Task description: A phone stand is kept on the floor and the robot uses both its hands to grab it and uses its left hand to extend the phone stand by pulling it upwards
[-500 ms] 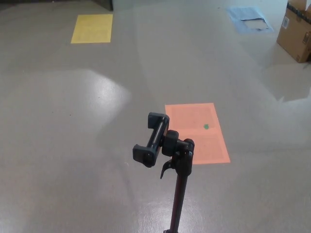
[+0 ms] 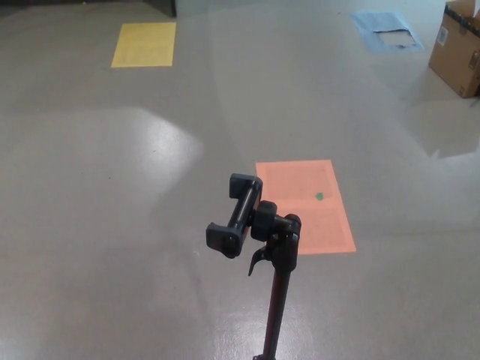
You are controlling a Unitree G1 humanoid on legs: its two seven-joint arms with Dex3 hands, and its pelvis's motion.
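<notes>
Phone stand: A black phone stand rises upright from the grey floor, its pole running out of the bottom edge of the head view, so its base cannot be seen.

Clamp: The phone clamp at the top sits tilted and empty, with no phone between its two end pads. It joins a round knuckle with a small lever hanging below it.

Pole: The thin pole below the knuckle is bare, offering what looks the natural place for both hands to take hold.

Robot hands: Neither the left nor the right hand appears in the view, so whether they are spread or curled is not shown. Nothing grips the stand.

Floor markers: An orange sheet with a small green dot lies flat just behind the stand, probably a placement mark. A yellow sheet lies well apart at the far left, a pale blue sheet at the far right.

Surroundings: A cardboard box sits at the right edge, far from the stand.

Task stage: By the look of it, the grab has not yet begun and the pole is not yet extended.

Next move: Both hands would likely need to close on the pole before the left pulls upward.
</notes>
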